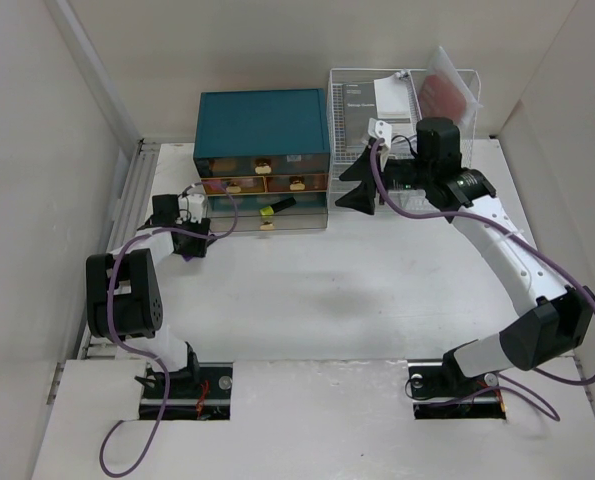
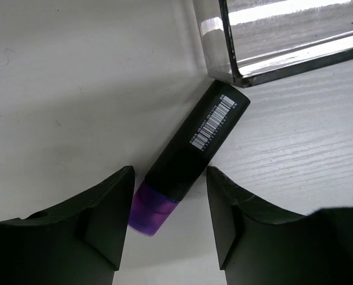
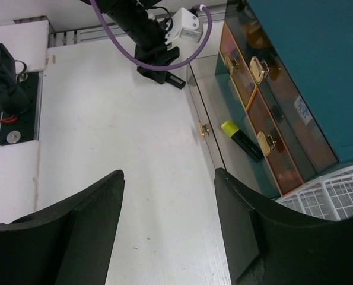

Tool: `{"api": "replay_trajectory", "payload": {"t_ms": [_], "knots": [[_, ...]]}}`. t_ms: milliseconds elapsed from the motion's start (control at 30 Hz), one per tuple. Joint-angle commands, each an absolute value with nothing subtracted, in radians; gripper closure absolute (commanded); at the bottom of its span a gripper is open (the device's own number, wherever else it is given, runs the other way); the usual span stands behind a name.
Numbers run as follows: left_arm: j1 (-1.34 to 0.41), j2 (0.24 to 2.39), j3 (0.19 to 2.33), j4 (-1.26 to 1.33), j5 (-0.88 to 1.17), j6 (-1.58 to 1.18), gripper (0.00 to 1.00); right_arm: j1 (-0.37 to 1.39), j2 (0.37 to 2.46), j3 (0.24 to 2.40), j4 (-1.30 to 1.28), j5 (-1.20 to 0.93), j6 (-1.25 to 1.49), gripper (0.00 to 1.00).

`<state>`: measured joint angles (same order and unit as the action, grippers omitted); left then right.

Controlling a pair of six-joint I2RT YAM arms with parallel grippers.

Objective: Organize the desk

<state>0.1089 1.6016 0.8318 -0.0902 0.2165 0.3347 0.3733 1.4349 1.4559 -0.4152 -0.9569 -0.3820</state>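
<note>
White desk (image 1: 307,300), one chest (image 1: 262,125), one rack (image 1: 402,100).

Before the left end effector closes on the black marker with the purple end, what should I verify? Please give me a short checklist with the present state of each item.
1. The black marker lies between the fingers of the left end effector: ok.
2. A gap shows on each side of the marker, with no finger pushing it: ok.
3. The marker is square to the fingers: not ok, it lies slanted on the desk.
4. The marker's far end is free of the clear drawer corner: cannot tell, they are very close.
5. The right end effector is open, empty and apart from the left one: ok.
6. The drawer is open to receive the marker: ok, a yellow highlighter lies inside.
</note>
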Motion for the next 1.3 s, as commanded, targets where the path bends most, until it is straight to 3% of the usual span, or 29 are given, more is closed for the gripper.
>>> {"api": "replay_trajectory", "payload": {"t_ms": [0, 400, 667, 1267], "knots": [[0.115, 1.615, 0.850, -0.115, 0.242, 0.356, 0.52, 0.368, 1.411, 1.451, -0.394, -1.014, -0.397, 0.32], [0.115, 1.603, 0.850, -0.144, 0.270, 0.365, 0.71, 0.359, 1.411, 1.451, -0.385, -1.023, -0.397, 0.32], [0.106, 1.549, 0.841, -0.144, 0.279, 0.365, 0.99, 0.359, 1.411, 1.451, -0.385, -1.032, -0.397, 0.31], [0.041, 1.356, 0.883, -0.195, 0.298, 0.336, 1.00, 0.359, 1.430, 1.442, -0.376, -1.042, -0.397, 0.29]]}}
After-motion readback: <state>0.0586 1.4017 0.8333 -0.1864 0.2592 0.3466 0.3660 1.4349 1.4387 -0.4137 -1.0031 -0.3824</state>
